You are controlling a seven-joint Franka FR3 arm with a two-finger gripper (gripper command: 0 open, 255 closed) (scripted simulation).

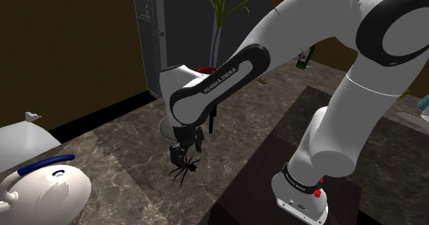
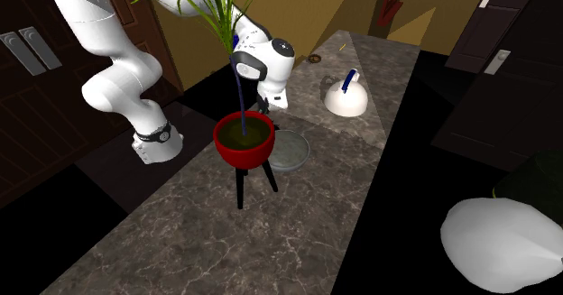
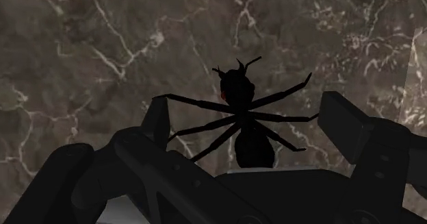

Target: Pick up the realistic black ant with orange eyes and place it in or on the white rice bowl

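Ant (image 3: 243, 113) sits on the marble counter (image 1: 124, 155), between the gripper (image 1: 183, 155) fingers, which are spread wide; its leg tips reach them, though a pinch is hard to call. "FRANKA EMIKA" reads on the arm (image 1: 220, 79). The bowl (image 2: 293, 153) stands just beyond, the counter's edge is near, and there is open marble elsewhere.
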